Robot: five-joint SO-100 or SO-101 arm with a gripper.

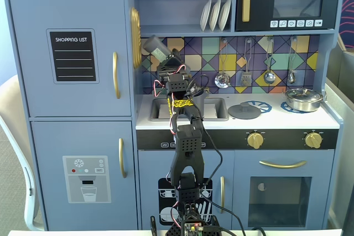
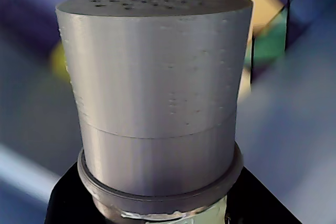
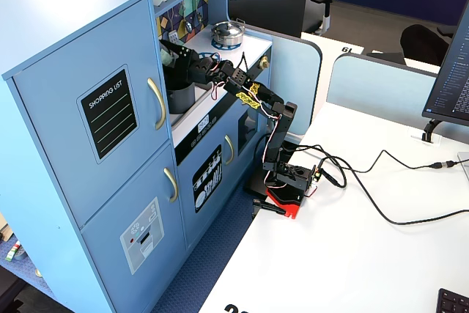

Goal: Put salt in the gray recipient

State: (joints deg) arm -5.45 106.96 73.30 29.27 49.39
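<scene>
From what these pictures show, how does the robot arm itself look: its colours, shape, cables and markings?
The arm is made of black blocky plastic segments, one with a grid of small holes. Red and white wires loop along the upper joints, and a yellow band with black marks wraps one link. The base is black on a red foot, with black cables running off over the white desk. The claw itself is mostly hidden.

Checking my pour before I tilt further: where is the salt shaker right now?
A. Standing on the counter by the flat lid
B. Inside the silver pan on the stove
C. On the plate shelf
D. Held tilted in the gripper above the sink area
D: in a fixed view the salt shaker sits tilted in the gripper above the sink.
</scene>
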